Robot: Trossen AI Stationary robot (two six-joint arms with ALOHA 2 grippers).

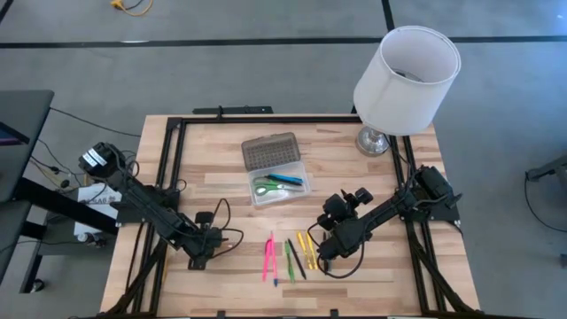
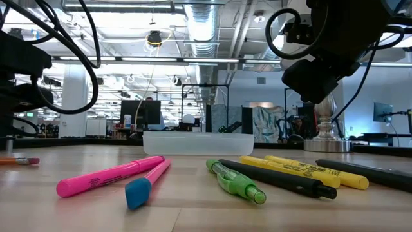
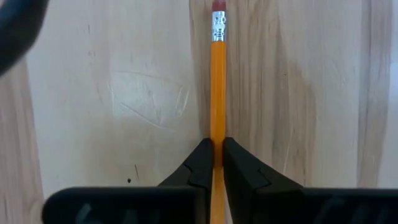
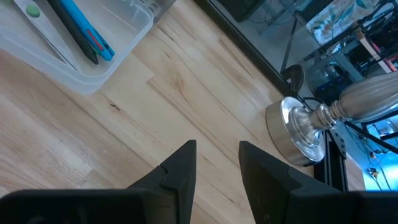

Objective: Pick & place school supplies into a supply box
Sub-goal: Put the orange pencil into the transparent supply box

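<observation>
Two arms flank the supply box (image 1: 277, 168). Left of it, low on the table (image 1: 372, 275), the left gripper (image 3: 213, 155) fingers are clamped on an orange pencil (image 3: 217, 81) — lift straight up, keeping it level. Its long axis runs straight ahead of the fingers, eraser leading. Right of the box, the right gripper (image 4: 217, 158) hovers, fingers apart and empty.
</observation>
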